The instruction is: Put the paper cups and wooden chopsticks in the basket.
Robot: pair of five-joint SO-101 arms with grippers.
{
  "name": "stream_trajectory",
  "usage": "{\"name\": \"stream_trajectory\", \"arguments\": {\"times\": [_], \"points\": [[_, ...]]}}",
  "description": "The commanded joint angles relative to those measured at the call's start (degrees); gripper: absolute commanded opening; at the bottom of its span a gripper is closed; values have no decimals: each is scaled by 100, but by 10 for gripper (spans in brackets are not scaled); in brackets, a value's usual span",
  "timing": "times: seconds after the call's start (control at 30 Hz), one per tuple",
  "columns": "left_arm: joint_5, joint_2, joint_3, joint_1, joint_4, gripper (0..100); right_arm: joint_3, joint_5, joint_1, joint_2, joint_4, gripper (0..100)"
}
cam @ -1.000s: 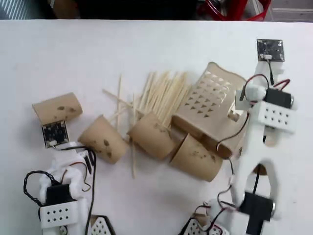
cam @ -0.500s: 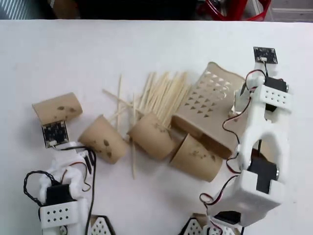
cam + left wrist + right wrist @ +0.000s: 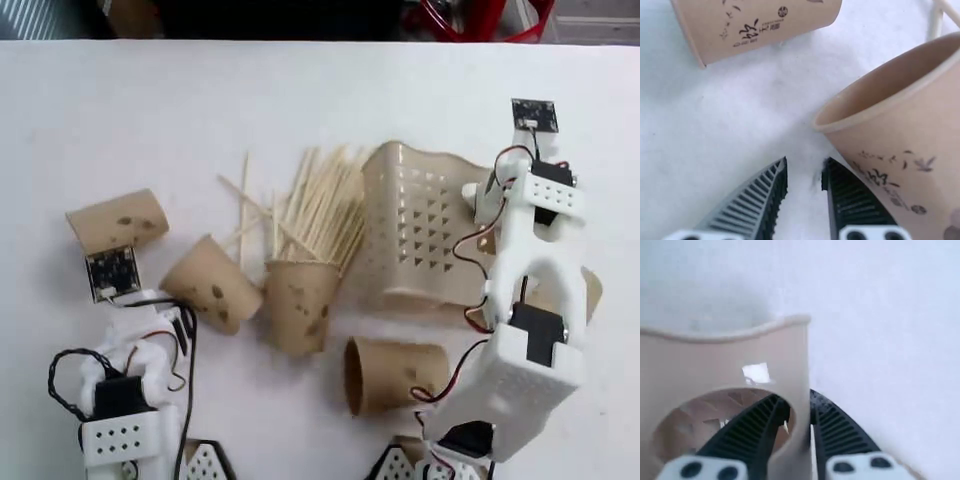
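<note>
Right gripper [image 3: 800, 407]: clamped on the basket [image 3: 715, 355] wall — right of centre, high view.
Left gripper [image 3: 804, 172]: narrowly parted, empty — just beside a paper cup [image 3: 900, 145].
Chopsticks [image 3: 315, 200]: heaped, upper centre.

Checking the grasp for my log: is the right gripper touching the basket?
Touching. In the right wrist view, the right gripper has the basket wall clamped between its jaws, one inside the basket and one outside.

cups [image 3: 210, 283]: 5 | basket [image 3: 410, 225]: 1 | chopsticks [image 3: 315, 205]: one loose pile, too overlapped to count | arms [image 3: 520, 300]: 2 | table [image 3: 150, 100]: 1
</note>
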State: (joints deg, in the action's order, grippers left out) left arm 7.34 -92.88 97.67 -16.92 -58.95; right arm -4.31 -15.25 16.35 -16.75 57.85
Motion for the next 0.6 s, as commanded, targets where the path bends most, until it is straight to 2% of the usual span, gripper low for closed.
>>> {"name": "stream_trajectory", "arguments": {"times": [0.0, 0.27, 0.57], "points": [[26, -48, -26, -48, -9, 129, 387, 431, 163, 312, -233, 16], [26, -48, -26, -48, -9, 129, 809, 1055, 207, 1516, -330, 16], [26, -48, -26, -48, -9, 129, 756, 2013, 207, 2185, -1402, 16]]}}
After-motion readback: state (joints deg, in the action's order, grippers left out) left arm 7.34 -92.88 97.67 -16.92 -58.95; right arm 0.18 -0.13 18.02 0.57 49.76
